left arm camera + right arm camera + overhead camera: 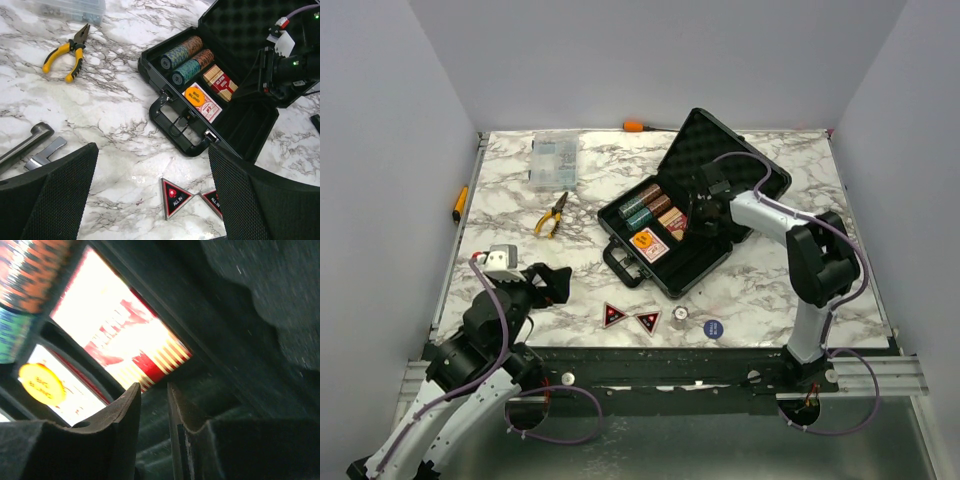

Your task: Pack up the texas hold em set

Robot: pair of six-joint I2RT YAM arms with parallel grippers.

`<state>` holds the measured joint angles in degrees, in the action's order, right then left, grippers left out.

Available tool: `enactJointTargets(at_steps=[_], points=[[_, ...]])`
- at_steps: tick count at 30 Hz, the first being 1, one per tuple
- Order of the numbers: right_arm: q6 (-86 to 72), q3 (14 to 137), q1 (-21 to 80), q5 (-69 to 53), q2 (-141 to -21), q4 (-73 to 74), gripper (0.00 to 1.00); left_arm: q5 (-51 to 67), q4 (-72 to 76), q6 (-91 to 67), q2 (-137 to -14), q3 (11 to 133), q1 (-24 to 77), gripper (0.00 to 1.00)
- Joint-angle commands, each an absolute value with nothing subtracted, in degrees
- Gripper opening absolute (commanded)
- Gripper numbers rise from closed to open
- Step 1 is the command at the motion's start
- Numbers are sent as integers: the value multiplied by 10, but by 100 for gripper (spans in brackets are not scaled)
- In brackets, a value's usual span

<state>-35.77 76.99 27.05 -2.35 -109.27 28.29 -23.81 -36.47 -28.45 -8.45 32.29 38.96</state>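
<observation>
The right gripper [152, 392] is hanging inside the open black hard-shell briefcase [698, 262]. Its jaws are standing a narrow gap apart with nothing between them, just beside the red-and-cream striped card box [220, 83] lying in the briefcase's foam. 2 rolls of mottled poker chips [181, 53] and a white card pack topped by an orange round disc [202, 102] are also sitting inside the briefcase.

The loading step is probably only partly done. 2 red-and-black triangular plaques [175, 196], a small pale round button [679, 319] and a small blue round button [712, 327] are lying on the table just outside the briefcase, on its handle side.

The left gripper [551, 284] is waiting near that side with its jaws spread wide and empty. The next move is likely calling for a low pinch across the edges of 1 of these flat pieces.
</observation>
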Motion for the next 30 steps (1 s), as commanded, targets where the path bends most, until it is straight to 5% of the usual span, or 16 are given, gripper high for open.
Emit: enactJointTargets(at_steps=[1,13,22,30], points=[[-337,734,271,12,-1056,343,32,-228,-380,-299,-116,328,387,90],[-285,720,271,8,-889,391,49,-159,-411,-305,-221,360,387,92],[-272,687,271,4,-785,439,84,-93,-420,-280,-274,379,387,96],[-276,646,271,-51,-711,465,93,-62,-408,-260,-269,373,387,99]])
